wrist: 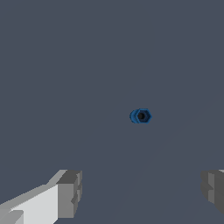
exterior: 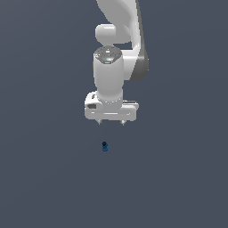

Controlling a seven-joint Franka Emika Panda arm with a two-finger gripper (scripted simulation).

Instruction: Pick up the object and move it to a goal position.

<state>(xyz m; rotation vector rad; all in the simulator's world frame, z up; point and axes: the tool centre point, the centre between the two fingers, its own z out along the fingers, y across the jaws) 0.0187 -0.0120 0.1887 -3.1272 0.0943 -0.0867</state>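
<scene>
Misalignment is the principal hazard at this stage: the white two-fingered robot gripper [exterior: 111, 122] hangs above the plain grey floor [exterior: 44, 178] with its fingers spread wide and nothing between them, while the tiny bright blue, roughly cylindrical object with a darker top [exterior: 104, 146] stands on the floor below, slightly toward the exterior view's left of the gripper's centreline. In the wrist view the blue object [wrist: 141, 116] lies apart from both grey finger pads [wrist: 70, 192], ahead of the line joining them rather than on it. A straight descent from this pose would probably land one fingertip beside or on the object and knock it over or set it rolling, since a small cylinder tips easily. Closing before the pads bracket it would likely squeeze it out sideways. No goal marker is visible
</scene>
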